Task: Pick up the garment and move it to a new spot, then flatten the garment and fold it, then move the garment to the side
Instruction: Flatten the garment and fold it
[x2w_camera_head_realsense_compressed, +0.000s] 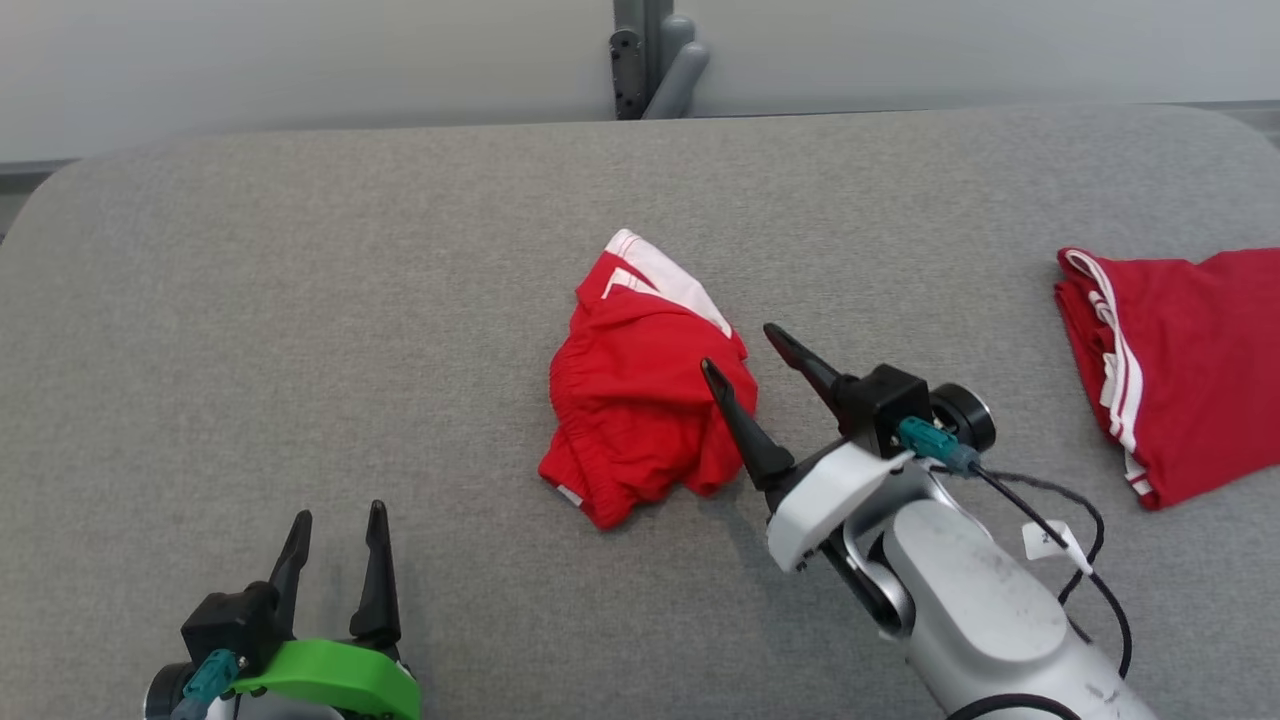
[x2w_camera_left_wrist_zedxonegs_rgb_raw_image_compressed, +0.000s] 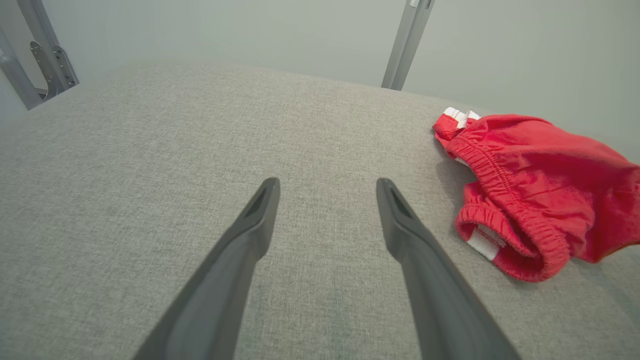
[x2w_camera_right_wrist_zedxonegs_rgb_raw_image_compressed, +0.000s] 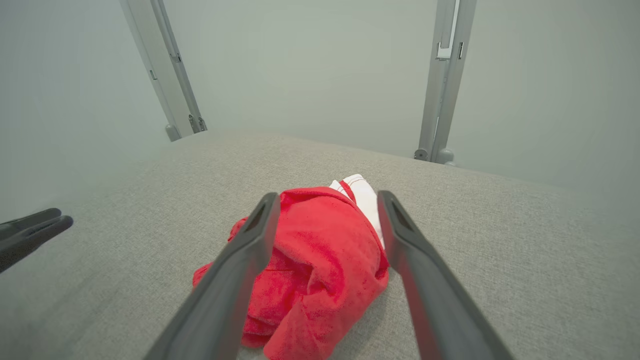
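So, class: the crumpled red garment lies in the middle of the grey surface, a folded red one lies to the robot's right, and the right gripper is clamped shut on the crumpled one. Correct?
One thing is wrong: the right gripper is open, not clamped shut. The right wrist view shows its fingers spread, with the crumpled garment between them. The folded one does lie to the right.
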